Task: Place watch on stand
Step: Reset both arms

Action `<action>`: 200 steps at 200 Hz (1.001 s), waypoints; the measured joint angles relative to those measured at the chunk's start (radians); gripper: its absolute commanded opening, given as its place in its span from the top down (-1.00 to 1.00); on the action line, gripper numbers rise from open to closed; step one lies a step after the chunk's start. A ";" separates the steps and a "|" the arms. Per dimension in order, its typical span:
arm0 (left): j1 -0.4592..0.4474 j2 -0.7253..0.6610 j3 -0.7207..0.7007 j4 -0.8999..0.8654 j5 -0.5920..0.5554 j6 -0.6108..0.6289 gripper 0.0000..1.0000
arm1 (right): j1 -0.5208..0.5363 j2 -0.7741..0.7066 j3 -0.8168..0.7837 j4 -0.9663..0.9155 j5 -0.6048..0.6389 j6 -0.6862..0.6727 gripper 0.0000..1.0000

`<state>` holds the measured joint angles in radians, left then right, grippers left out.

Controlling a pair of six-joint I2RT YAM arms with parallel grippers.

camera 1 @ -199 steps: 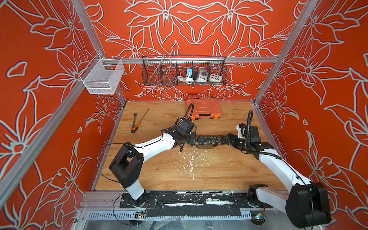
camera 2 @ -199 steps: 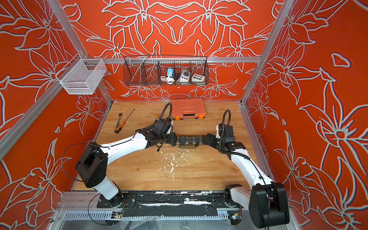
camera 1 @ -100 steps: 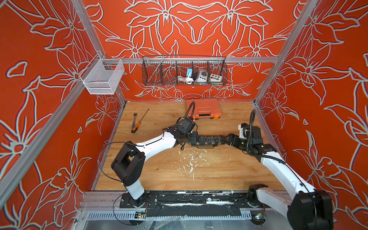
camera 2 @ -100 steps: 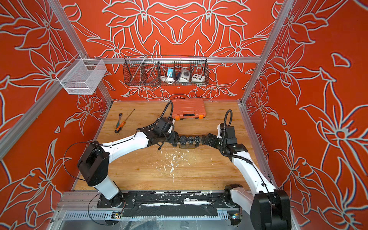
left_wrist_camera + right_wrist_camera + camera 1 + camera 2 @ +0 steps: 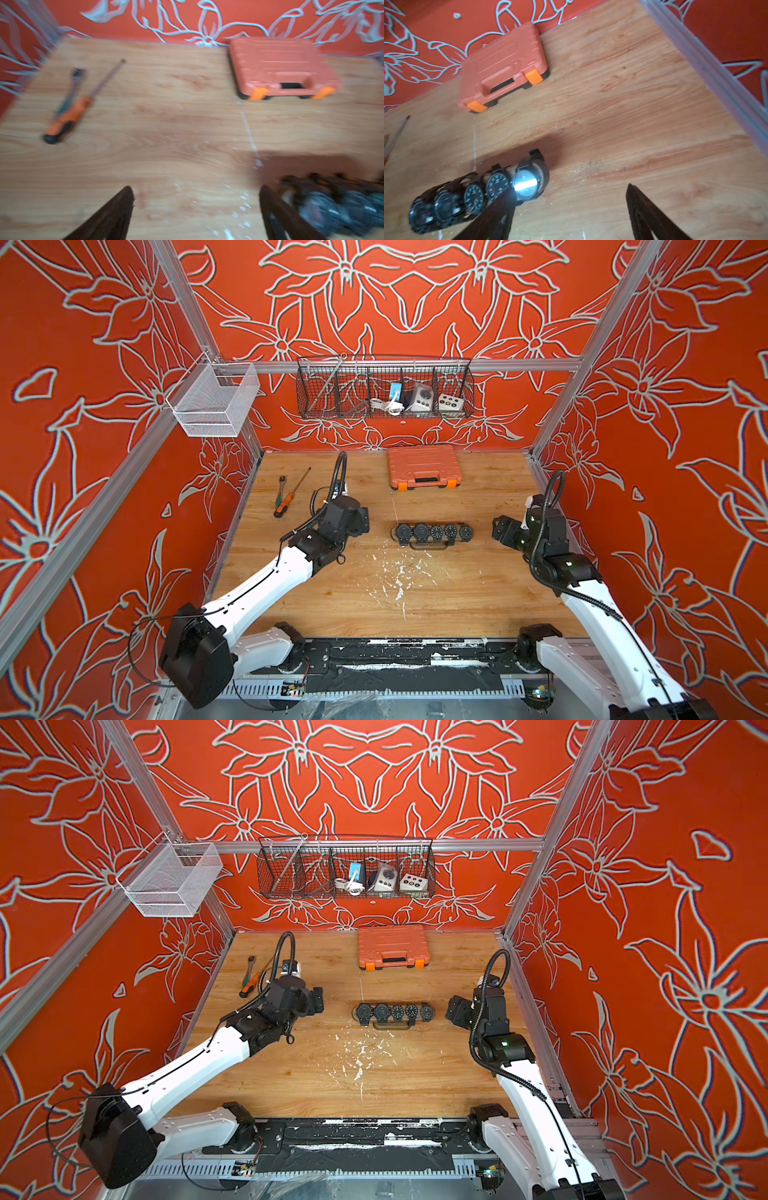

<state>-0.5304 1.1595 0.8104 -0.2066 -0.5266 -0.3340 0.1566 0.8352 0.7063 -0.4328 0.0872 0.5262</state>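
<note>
Looking down in both top views, I have five watches (image 5: 432,532) strapped in a row along the stand (image 5: 429,545), which sits mid-table well in front of the orange case (image 5: 424,467), and both arms stand clear of it, one to each side. My left gripper (image 5: 362,521) has its jaws spread and empty; my right gripper (image 5: 454,1011) likewise looks wide with nothing in it. I judge the placing done, so the job now is a clean retreat: lift each arm up and out to its own side, away from the bar ends, without clipping a strap. On the left wrist view everything smears; I can see two dark fingertips (image 5: 116,209) wide apart over bare wood, the screwdriver (image 5: 68,116) off to one side, and only a blurred corner of the watch row (image 5: 340,205). On the right wrist view the nearest watch face (image 5: 526,185) glares white, so its dial is unreadable, and one finger (image 5: 496,212) covers part of the row; the stand's base is hidden there.
</note>
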 measured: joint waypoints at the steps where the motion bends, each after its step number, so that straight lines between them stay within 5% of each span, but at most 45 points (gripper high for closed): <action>1: 0.000 -0.002 -0.005 0.003 -0.008 0.003 -0.99 | 0.000 0.001 0.000 0.001 0.009 -0.002 -0.74; 40: 0.047 -0.090 -0.264 0.213 -0.217 0.156 -0.98 | -0.001 0.035 -0.005 0.070 0.232 -0.061 -0.85; 73: 0.179 -0.111 -0.336 0.364 -0.290 0.234 -0.98 | -0.002 0.070 -0.105 0.260 0.411 -0.146 -0.89; 121: 0.344 0.022 -0.330 0.479 -0.154 0.256 -0.98 | -0.026 0.292 -0.200 0.489 0.533 -0.245 -0.96; 200: 0.479 0.206 -0.418 0.745 0.089 0.269 -0.98 | -0.087 0.518 -0.246 0.837 0.474 -0.327 -0.96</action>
<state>-0.0513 1.3651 0.3920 0.5388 -0.4377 -0.0647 0.0692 1.3533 0.4599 0.4042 0.5610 0.1993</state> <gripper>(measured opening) 0.992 0.981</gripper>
